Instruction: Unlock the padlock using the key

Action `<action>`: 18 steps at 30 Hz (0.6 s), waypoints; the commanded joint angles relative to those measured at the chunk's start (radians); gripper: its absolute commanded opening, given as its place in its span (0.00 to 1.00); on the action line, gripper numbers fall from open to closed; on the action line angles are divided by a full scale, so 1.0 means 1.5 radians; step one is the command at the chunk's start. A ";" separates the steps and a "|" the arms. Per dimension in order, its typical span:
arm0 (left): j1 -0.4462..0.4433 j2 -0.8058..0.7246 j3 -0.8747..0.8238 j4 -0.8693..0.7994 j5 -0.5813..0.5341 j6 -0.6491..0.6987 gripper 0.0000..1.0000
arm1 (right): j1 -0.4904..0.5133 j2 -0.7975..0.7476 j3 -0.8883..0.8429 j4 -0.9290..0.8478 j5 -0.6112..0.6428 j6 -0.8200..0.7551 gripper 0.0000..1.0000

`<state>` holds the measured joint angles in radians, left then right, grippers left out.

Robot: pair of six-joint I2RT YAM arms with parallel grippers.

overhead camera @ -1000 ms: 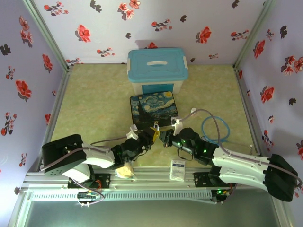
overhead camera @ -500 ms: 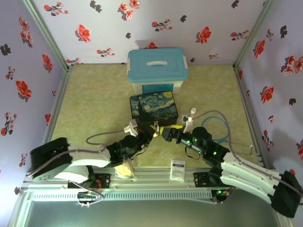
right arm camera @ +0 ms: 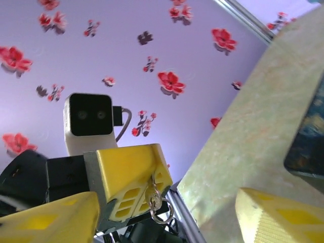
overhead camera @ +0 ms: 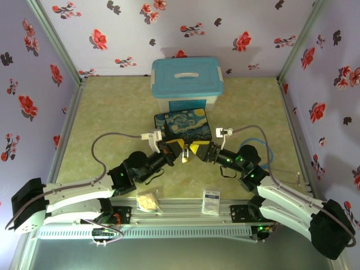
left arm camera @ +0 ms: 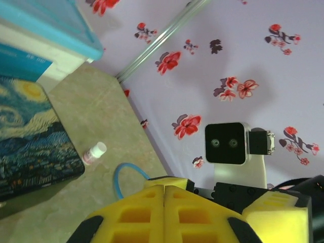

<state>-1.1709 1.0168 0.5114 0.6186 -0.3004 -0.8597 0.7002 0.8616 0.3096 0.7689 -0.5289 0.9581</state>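
As the two arms meet nose to nose at table centre, the left gripper (overhead camera: 180, 151) has its chunky yellow ribbed fingers (left arm camera: 152, 215) pressed flat together, seam tight. They pinch what looks like the key (right arm camera: 154, 198), a thin silvery sliver with small wire rings dangling at 6 o'clock. The right gripper (overhead camera: 197, 151) sits at 3 o'clock of the left one, its own yellow fingers (right arm camera: 276, 215) spread wide with nothing between them. Both arms stretch low and long from their bases, elbows bowed outward. At 12 o'clock of the pair lies the glossy, swirl-painted dark-blue box (overhead camera: 182, 126), with the turquoise-lidded plastic tub (overhead camera: 187, 79) beyond it. A flat white packet (overhead camera: 211, 201) rests at 5 o'clock.
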 commanded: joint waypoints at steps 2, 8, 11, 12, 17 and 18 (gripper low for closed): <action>0.005 -0.024 0.007 0.028 0.037 0.077 0.00 | 0.021 0.028 0.049 0.061 -0.057 -0.022 0.64; 0.005 -0.017 0.004 0.085 0.051 0.054 0.00 | 0.050 0.059 0.062 0.070 -0.067 -0.045 0.53; 0.005 -0.012 0.021 0.088 0.074 0.053 0.00 | 0.056 0.059 0.060 0.069 -0.065 -0.047 0.46; 0.006 -0.009 0.026 0.087 0.080 0.056 0.00 | 0.059 0.060 0.059 0.073 -0.063 -0.047 0.44; 0.007 0.001 0.016 0.133 0.080 0.053 0.00 | 0.068 0.067 0.057 0.090 -0.066 -0.047 0.36; 0.009 0.002 0.016 0.134 0.080 0.053 0.00 | 0.069 0.067 0.055 0.095 -0.066 -0.045 0.30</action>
<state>-1.1679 1.0134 0.5152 0.7456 -0.1967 -0.8013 0.7952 0.9588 0.3740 0.8490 -0.6071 0.9043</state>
